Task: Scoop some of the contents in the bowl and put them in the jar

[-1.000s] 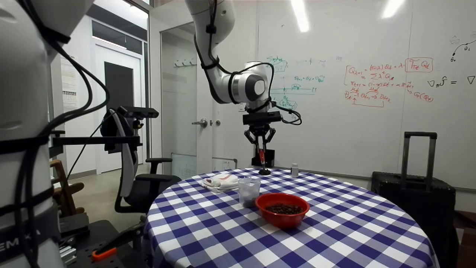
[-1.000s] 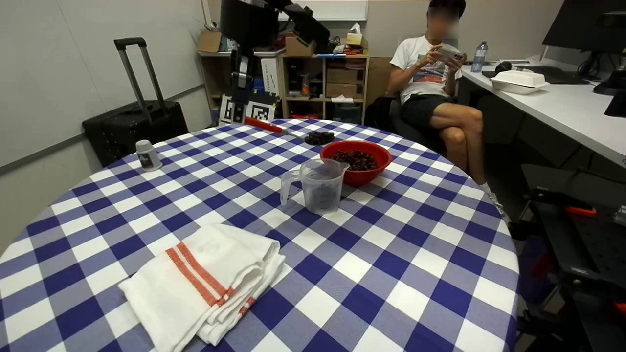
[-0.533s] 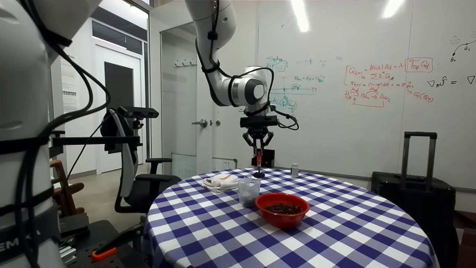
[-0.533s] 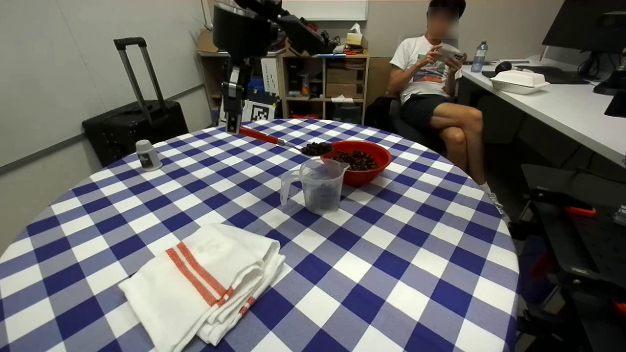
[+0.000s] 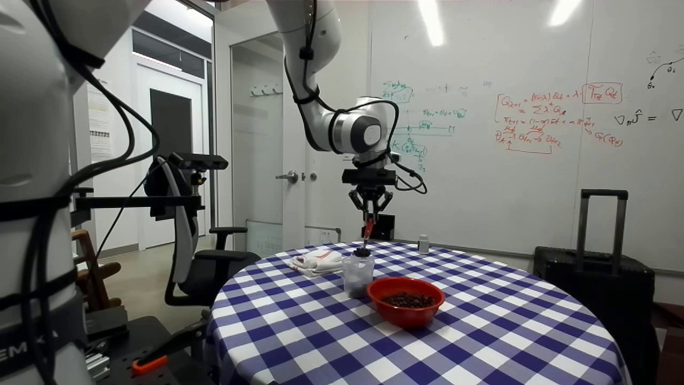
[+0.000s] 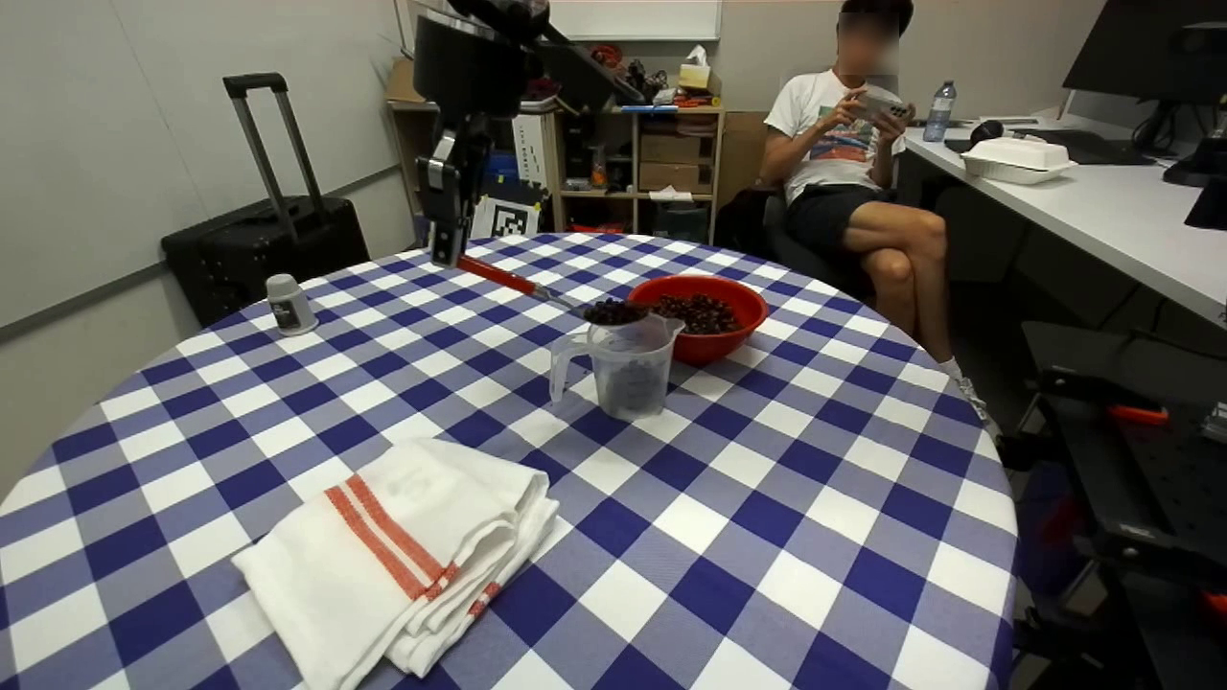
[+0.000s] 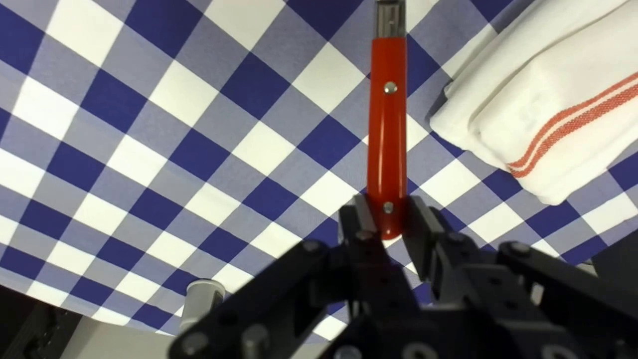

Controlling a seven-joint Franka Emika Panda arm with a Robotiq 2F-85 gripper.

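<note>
Spoon (image 6: 522,284), slim metal with glossy red handle (image 7: 387,134), looked stiff, slick, tip-heavy; I wanted firm hold where my black two-finger gripper (image 7: 387,213) pinched the handle's end.

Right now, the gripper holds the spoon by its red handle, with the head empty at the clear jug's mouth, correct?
Not empty: in an exterior view the spoon is heaped with dark pieces at the mouth of the clear jug. The rest stands: the gripper holds it by its red handle.
</note>
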